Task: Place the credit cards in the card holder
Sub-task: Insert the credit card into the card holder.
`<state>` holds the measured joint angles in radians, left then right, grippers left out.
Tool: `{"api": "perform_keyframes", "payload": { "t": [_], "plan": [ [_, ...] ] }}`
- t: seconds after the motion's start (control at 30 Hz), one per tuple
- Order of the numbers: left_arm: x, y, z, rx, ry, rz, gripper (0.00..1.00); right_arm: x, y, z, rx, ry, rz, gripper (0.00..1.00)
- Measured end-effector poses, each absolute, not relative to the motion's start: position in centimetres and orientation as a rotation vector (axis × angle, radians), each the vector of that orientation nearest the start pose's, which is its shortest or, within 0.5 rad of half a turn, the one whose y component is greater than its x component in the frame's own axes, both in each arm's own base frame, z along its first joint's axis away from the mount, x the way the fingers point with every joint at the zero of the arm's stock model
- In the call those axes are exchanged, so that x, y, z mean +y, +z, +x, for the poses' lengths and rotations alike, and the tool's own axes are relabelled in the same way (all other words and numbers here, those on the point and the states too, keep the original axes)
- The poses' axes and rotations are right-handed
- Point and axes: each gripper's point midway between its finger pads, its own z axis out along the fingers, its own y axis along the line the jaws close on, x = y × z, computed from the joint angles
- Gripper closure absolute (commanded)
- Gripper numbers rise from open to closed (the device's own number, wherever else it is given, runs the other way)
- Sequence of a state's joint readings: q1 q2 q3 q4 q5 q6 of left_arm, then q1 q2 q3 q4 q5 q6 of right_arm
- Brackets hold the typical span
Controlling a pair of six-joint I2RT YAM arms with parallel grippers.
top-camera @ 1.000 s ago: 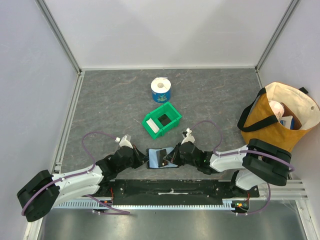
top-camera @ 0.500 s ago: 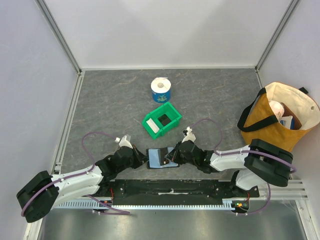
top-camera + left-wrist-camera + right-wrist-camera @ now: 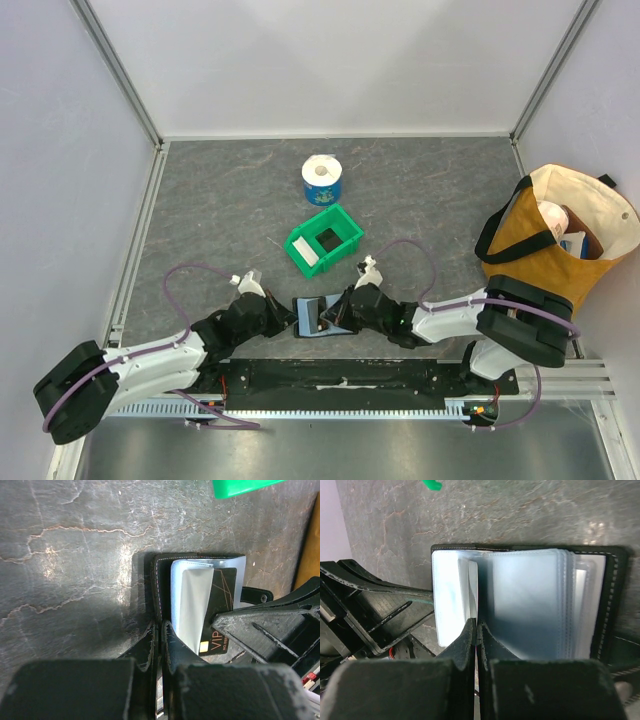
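The card holder point(image 3: 314, 316) is lying open on the tabletop point(image 3: 220, 220) at the near edge, sitting right between the two arms. The left pincer point(image 3: 160, 628) is pinching the black cover at its left edge, fingers pressed nearly together on it. The right pincer point(image 3: 476, 626) is closing narrowly on the edge of one clear bluish sleeve, the other sleeves fanning out to its side. A black card point(image 3: 223, 596) is resting among the sleeves, half covered by a pale one, showing a gold chip and gold lettering reading "VIP". The green bin point(image 3: 346, 228) is standing just beyond.
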<state>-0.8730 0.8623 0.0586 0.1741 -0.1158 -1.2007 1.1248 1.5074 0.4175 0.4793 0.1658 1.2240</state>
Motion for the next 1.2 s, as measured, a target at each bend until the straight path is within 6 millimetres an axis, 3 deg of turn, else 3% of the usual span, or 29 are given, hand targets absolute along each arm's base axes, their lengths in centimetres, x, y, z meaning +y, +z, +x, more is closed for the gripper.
{"api": "perform_keyframes", "payload": {
  "t": [0.13,0.27,0.4,0.5,0.63,0.87,1.2],
  "plan": [
    [-20.9,1.8,15.2,2.347,-0.978,-0.46,0.98,34.5,3.0,14.9,2.414,1.062,0.22,0.89],
    [-20.9,1.8,15.2,2.346,-0.978,-0.46,0.98,34.0,2.5,15.0,2.435,0.991,0.223,0.55],
    [-21.0,2.0,15.1,2.345,-0.987,-0.457,0.98,33.1,3.6,14.9,2.418,0.953,0.218,0.43],
    [-21.0,2.0,15.1,2.345,-0.987,-0.457,0.98,32.1,4.4,15.2,2.395,0.911,0.209,0.42],
    [-21.0,1.9,15.1,2.348,-0.985,-0.457,0.98,31.7,3.8,15.2,2.404,0.867,0.173,0.45],
    [-21.0,1.8,15.1,2.349,-0.984,-0.457,0.98,34.2,3.2,15.1,2.427,0.914,0.086,0.55],
    [-21.0,1.8,15.1,2.349,-0.984,-0.457,0.98,35.4,2.8,14.5,2.446,0.939,-0.036,0.64]
  ]
}}
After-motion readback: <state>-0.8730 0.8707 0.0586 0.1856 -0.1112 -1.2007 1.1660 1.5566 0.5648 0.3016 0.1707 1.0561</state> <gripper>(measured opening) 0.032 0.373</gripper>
